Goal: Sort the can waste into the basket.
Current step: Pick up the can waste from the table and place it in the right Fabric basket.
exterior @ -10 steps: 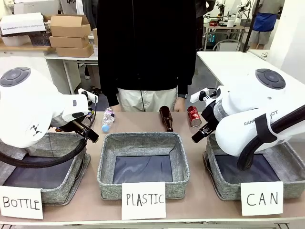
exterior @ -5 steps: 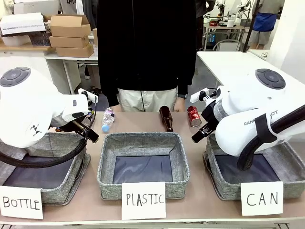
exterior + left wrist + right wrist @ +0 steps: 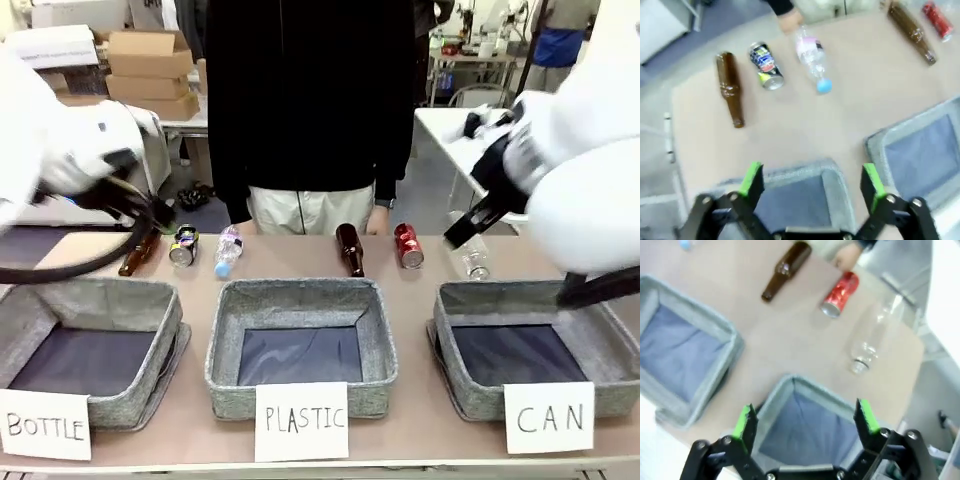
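The red can [image 3: 407, 245] lies on its side at the table's far edge, right of centre, and appears too in the right wrist view as the red can [image 3: 840, 294]. Far left lies the dark dented can [image 3: 183, 246], between a brown bottle and a plastic bottle; the left wrist view looks down on that dark can [image 3: 766, 73]. The CAN basket [image 3: 500, 292] stands front right with nothing inside. My right gripper [image 3: 805, 418] hangs open high above the CAN basket [image 3: 790, 382]. My left gripper [image 3: 811, 182] is open above the BOTTLE basket [image 3: 830, 167].
Brown bottles [image 3: 140, 250] [image 3: 348, 248], a blue-capped plastic bottle [image 3: 228, 250] and a clear bottle [image 3: 470, 257] lie along the far edge. The PLASTIC basket [image 3: 300, 290] stands in the middle, the BOTTLE basket [image 3: 95, 292] at left. A person stands behind, a hand [image 3: 789, 20] by the table.
Both arms have lifted up and swung outward, away from the table. That uncovers the dark can, the left brown bottle and the clear bottle. Nothing on the table moved.
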Available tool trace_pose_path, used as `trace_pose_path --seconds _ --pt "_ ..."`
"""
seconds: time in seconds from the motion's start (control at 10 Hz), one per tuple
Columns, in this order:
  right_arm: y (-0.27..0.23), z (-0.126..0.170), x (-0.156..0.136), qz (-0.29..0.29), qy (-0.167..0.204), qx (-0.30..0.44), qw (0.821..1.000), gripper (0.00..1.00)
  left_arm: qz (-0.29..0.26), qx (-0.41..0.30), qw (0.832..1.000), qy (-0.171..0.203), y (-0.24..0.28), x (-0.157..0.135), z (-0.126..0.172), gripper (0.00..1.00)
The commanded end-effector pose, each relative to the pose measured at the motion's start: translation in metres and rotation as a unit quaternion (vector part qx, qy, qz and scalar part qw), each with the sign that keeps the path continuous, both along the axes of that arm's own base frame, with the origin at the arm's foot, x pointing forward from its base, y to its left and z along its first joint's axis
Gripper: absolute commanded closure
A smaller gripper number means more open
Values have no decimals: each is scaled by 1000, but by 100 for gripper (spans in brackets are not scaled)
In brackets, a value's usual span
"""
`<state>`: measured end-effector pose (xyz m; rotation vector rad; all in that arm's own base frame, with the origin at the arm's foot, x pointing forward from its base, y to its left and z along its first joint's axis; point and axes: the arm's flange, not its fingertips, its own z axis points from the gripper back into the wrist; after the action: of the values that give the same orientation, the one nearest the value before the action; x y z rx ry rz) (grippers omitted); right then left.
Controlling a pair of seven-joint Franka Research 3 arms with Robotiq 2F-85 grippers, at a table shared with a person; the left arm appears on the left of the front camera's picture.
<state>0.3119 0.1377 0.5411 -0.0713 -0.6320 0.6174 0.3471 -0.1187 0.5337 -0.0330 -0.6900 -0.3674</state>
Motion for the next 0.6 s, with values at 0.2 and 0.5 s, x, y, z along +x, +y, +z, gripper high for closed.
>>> trace_pose_path --seconds 0.2,0.5 --pt "-19 35 -42 7 5 5 1000 0 -12 -30 999 -5 10 -38 41 0" --pt "-66 62 -93 23 113 177 978 0 -137 -161 971 108 44 -85 69 0"
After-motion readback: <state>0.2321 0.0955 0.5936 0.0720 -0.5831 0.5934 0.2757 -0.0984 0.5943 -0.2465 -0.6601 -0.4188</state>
